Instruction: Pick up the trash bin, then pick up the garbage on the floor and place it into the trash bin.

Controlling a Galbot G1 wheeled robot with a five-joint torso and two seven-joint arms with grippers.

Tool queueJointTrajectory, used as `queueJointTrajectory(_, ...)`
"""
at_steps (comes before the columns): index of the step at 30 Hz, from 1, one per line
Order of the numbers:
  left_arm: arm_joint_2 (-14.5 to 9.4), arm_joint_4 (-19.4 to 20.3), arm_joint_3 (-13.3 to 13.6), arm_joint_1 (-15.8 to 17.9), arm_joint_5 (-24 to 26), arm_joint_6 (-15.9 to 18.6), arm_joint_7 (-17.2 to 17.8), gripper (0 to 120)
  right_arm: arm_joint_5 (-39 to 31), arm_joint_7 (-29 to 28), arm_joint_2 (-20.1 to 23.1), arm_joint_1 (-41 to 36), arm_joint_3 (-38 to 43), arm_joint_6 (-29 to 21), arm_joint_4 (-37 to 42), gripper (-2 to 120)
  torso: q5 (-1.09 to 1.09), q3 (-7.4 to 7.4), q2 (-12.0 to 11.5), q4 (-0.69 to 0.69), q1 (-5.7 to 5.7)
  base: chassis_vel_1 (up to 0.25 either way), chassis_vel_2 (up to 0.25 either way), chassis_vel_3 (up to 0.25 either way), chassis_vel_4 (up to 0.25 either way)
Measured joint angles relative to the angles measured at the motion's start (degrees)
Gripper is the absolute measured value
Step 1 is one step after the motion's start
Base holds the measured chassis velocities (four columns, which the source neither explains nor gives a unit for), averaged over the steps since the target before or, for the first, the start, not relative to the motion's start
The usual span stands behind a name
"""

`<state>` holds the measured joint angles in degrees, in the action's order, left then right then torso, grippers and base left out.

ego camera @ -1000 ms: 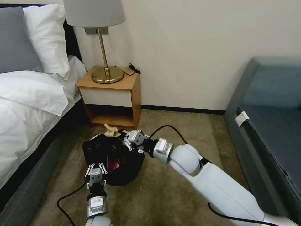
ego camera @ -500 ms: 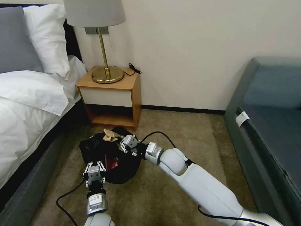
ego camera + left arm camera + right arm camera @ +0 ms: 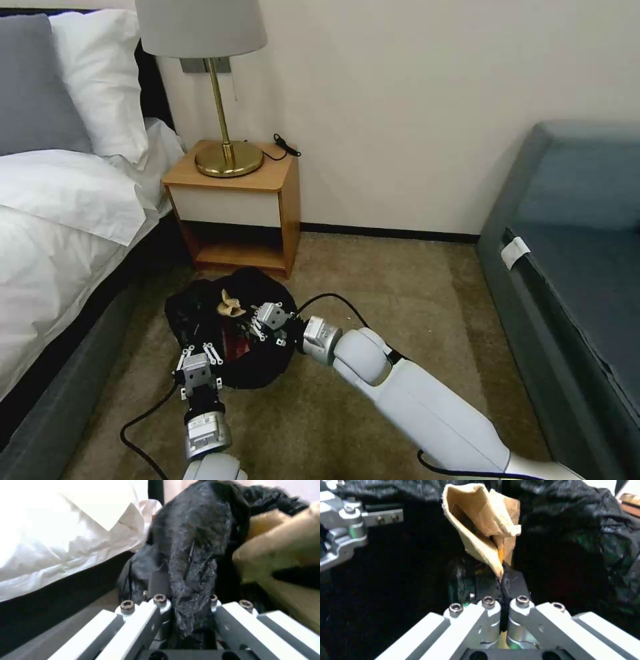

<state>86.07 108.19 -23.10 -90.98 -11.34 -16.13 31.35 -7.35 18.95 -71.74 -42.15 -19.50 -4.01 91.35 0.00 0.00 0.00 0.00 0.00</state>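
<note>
The trash bin [image 3: 230, 343] is seen on the carpet between the bed [image 3: 60, 233] and the nightstand [image 3: 233, 207], its black liner [image 3: 193, 555] pinched at the near rim in the closed jaws of the left gripper [image 3: 199, 357]; the tan paper wad [image 3: 486, 527] is clamped in the closed jaws of the right gripper [image 3: 248, 325], held over the bin's open mouth; something red shows inside.

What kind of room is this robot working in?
Most likely a hotel room or bedroom: a bed with white linen and pillows, a wooden nightstand bearing a brass lamp, and a grey-blue sofa on carpet.
</note>
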Motion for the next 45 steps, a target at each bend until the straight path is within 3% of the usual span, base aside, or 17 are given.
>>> queueJointTrajectory(14,0.16,0.25,0.40,-0.48,-0.03,-0.36,0.81,3,0.85,-1.90,-0.87,-0.83,-0.71,-0.12,-1.53,2,0.00,0.00,0.00,0.00,0.00,0.000,0.000,0.000,0.000)
queueJointTrajectory(21,0.18,0.12,0.58,-0.45,-0.04,-0.46,0.89,3,1.03,-3.30,-0.79,-0.96,-0.65,-0.79,-1.77,26,0.00,0.00,0.00,0.00,0.00,0.000,0.000,0.000,0.000)
queueJointTrajectory(23,0.18,-0.02,0.57,-0.32,-0.03,-0.47,1.12,3,1.03,-3.32,-0.68,-0.96,-0.52,-0.90,-1.74,37,0.00,0.00,0.00,0.00,0.00,0.000,0.000,0.000,0.000)
queueJointTrajectory(28,0.17,-0.18,0.43,0.13,0.45,-0.47,2.08,3,1.01,-3.33,-0.67,-0.95,-0.41,-1.03,-1.51,51,0.00,0.00,0.00,0.00,0.00,0.000,0.000,0.000,0.000)
queueJointTrajectory(31,0.08,-0.18,0.25,0.26,0.67,-0.30,2.32,3,0.98,-3.33,-0.72,-0.68,-0.36,-1.09,-1.48,68,0.00,0.00,0.00,0.00,0.00,0.000,0.000,0.000,0.000)
queueJointTrajectory(35,0.04,-0.11,0.19,0.23,0.70,-0.24,2.33,3,0.96,-3.33,-0.73,-0.54,-0.17,-1.10,-1.50,76,0.00,0.00,0.00,0.00,0.00,0.000,0.000,0.000,0.000)
queueJointTrajectory(38,0.01,-0.10,0.14,0.16,0.72,-0.19,2.35,3,0.86,-3.36,-0.75,-0.33,0.49,-1.10,-1.50,92,0.00,0.00,0.00,0.00,0.00,0.000,0.000,0.000,0.000)
queueJointTrajectory(45,0.01,-0.11,0.13,0.02,0.72,-0.19,2.35,3,0.65,-3.44,-0.84,0.07,1.84,-1.12,-1.24,100,0.00,0.00,0.00,0.00,0.00,0.000,0.000,0.000,0.000)
